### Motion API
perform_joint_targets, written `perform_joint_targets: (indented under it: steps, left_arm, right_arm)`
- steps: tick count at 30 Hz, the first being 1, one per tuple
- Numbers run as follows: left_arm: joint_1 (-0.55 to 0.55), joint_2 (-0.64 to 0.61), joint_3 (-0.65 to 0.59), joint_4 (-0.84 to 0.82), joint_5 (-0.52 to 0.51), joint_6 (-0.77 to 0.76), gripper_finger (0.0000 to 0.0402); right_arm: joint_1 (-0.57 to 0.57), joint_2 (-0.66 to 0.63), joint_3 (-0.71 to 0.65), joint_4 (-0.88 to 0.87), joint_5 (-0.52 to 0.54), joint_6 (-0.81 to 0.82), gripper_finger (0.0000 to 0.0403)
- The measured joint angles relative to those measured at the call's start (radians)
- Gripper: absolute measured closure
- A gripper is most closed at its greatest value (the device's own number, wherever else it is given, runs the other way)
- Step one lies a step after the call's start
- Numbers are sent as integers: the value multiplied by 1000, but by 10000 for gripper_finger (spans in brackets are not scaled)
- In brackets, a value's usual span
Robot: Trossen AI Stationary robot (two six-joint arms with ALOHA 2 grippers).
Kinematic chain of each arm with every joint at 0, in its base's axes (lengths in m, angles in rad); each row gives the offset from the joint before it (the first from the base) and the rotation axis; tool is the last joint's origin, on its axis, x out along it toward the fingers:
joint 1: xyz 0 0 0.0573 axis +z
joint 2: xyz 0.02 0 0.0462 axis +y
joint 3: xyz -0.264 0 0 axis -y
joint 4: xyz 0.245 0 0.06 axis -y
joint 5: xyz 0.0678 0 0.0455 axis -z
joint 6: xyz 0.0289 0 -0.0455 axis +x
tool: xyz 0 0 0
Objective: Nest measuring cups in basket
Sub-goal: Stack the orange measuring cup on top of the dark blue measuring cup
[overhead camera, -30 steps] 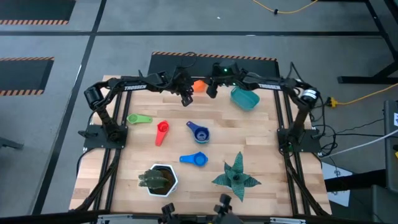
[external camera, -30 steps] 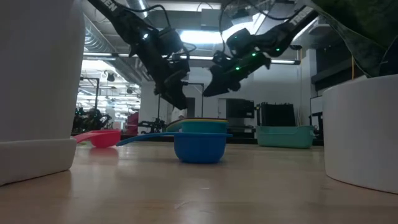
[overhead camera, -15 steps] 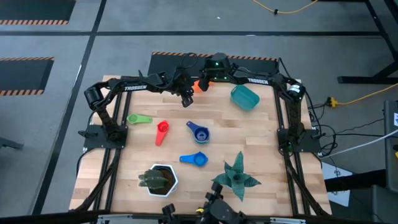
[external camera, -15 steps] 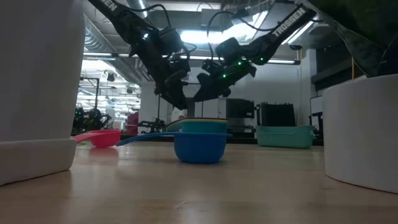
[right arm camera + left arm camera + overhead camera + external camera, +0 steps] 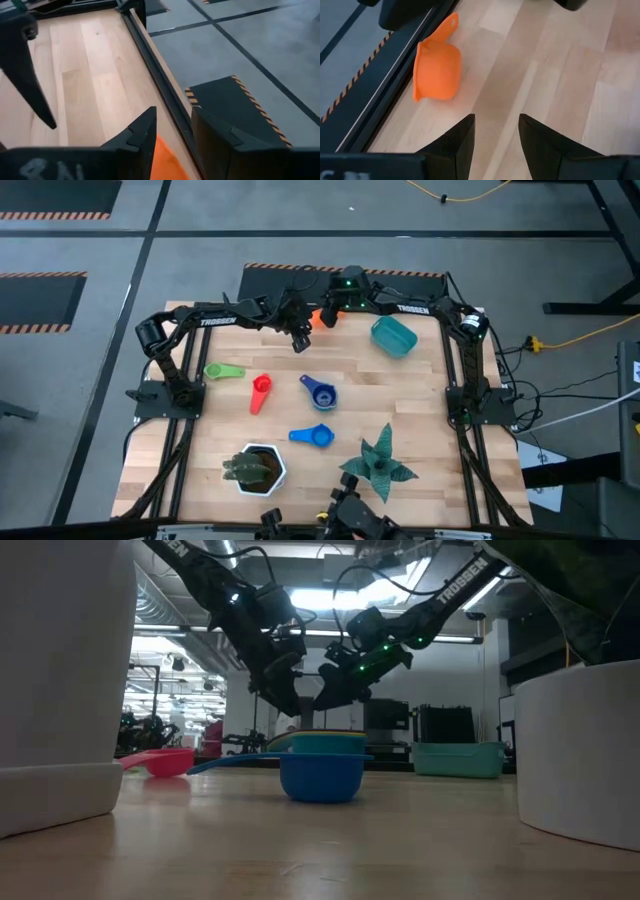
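The orange measuring cup (image 5: 320, 320) lies near the table's far edge, beside the black rail; its rounded outside shows in the left wrist view (image 5: 437, 70). My right gripper (image 5: 326, 314) is open and hangs just over this cup, whose orange edge (image 5: 165, 159) shows below the fingers. My left gripper (image 5: 300, 340) is open, just left and to the near side of the cup. The teal basket (image 5: 393, 337) stands at the far right. Green (image 5: 224, 370), red (image 5: 261, 390), dark blue (image 5: 319, 392) and blue (image 5: 313, 436) cups lie mid-table.
A white hexagonal pot with a dark plant (image 5: 255, 468) and a green star-shaped plant (image 5: 380, 465) stand near the near edge. The black frame rail (image 5: 395, 65) runs along the far edge beside the orange cup. Bare wood lies between the cups and the basket.
My right gripper has swung from beside the basket toward the table's left and come down over the orange cup, staying open. My left gripper and all the cups have kept still.
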Motion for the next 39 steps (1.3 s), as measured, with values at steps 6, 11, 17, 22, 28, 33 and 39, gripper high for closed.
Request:
perform_joint_targets:
  steps: [6,11,17,22,28,33,39]
  left_arm:
    - [-3,0,0,0,0,0,256]
    - [-11,0,0,0,0,0,256]
    - [-25,0,0,-1,0,0,256]
    - [-32,0,0,0,0,0,256]
    - [-32,0,0,0,0,0,256]
    - [-32,0,0,0,0,0,256]
    - [-32,0,0,0,0,0,256]
  right_arm:
    - [0,0,0,-49,0,-1,274]
    - [0,0,0,-80,0,-9,274]
    - [0,28,0,-79,0,-34,274]
    - [0,60,0,-83,0,-36,274]
    - [0,70,-1,-82,0,-54,274]
    - [0,70,-1,-89,-22,-55,274]
    - [0,70,0,-133,-92,-57,274]
